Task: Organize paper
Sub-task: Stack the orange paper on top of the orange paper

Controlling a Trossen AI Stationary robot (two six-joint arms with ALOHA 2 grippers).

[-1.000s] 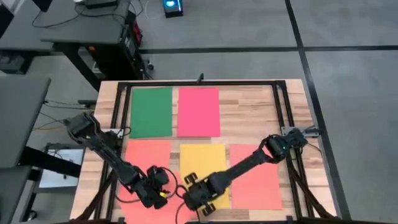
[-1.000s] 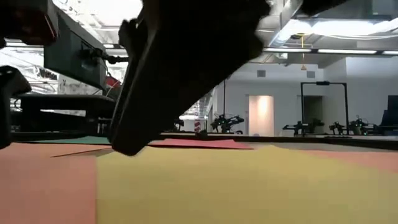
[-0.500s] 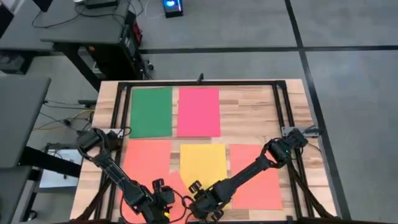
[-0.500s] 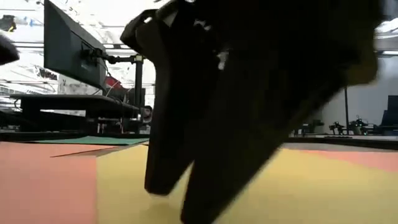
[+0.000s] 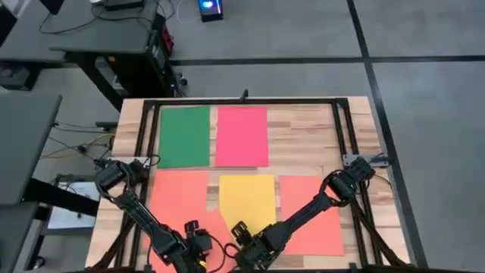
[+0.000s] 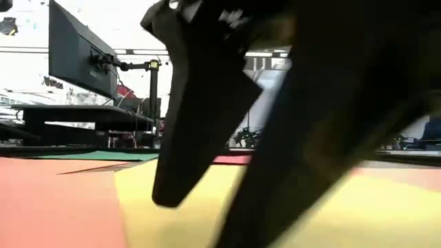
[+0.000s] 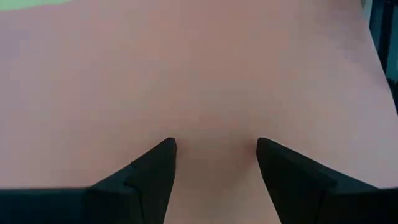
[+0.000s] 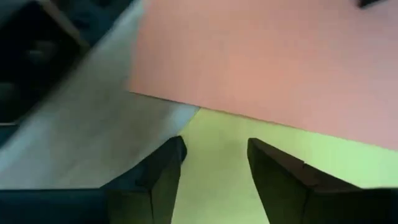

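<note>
Because the thin yellow paper sheet lies flat on the wooden bench, the right claw is held open, empty, at its near edge; the left claw, likewise open and empty, is poised over the orange paper sheet.

We see a wooden table beneath both arms, a dark desk beyond, grey floor around.

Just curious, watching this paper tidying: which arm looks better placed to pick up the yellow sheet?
Probably the right. The right gripper sits at the near edge of the yellow sheet, jaws open right over its corner. The left gripper hovers open over the orange sheet beside it.
</note>
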